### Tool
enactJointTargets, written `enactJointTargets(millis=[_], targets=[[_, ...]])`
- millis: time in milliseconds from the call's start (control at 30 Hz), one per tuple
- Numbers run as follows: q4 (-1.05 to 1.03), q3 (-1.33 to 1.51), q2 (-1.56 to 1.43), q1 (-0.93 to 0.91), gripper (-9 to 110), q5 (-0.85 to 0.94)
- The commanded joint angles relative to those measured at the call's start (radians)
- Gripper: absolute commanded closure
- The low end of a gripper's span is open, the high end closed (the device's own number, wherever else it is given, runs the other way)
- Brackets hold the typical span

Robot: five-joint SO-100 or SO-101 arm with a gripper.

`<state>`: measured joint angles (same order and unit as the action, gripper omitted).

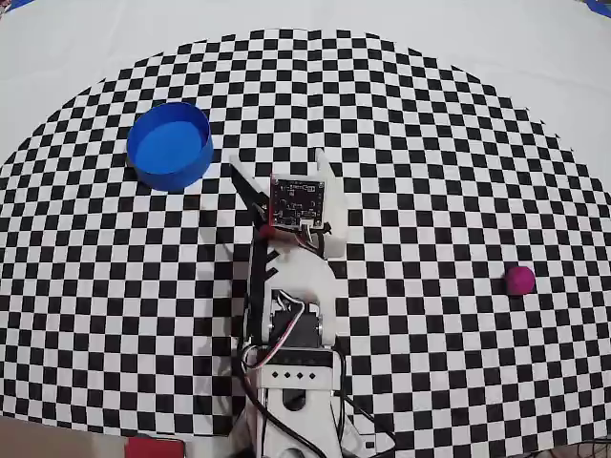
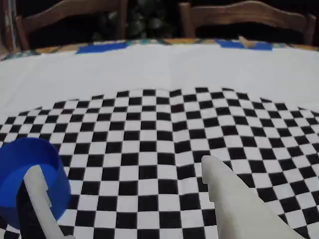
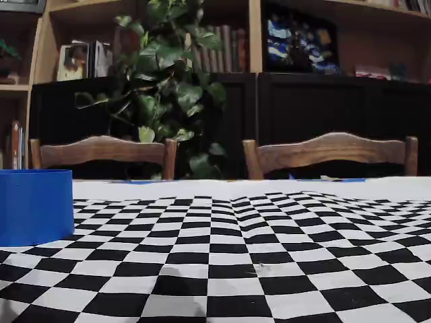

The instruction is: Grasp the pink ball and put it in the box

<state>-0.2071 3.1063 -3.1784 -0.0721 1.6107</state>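
Approach is the step in hand, by my judgement, since nothing is being held yet: the claw [image 1: 277, 186] is sitting spread and empty near the middle of the overhead view, its dark finger and its white finger splayed apart toward the top of the frame. The pink ball [image 1: 520, 279] is lying alone on the checkered tabletop [image 1: 430, 124] at the right edge of that view, well apart from the arm and slightly below the claw's level in the frame. The box [image 1: 170, 146] is standing at the upper left, near the claw's dark finger but not touching it; in the wrist view it is showing at the lower left, partly behind one finger, and the ball is not appearing there at all. The arm is lying folded low over its base at the bottom centre, pointing up the frame. The next move is likely calling for a swing toward the right of the overhead view, then a reach down with the fingers kept wide around the ball.
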Motion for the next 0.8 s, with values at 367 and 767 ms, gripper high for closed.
enactJointTargets(millis=[367,767], targets=[[0.043,0.006,0.037,-0.110,63,0.008],[0.110,0.006,0.069,-0.253,63,0.008]])
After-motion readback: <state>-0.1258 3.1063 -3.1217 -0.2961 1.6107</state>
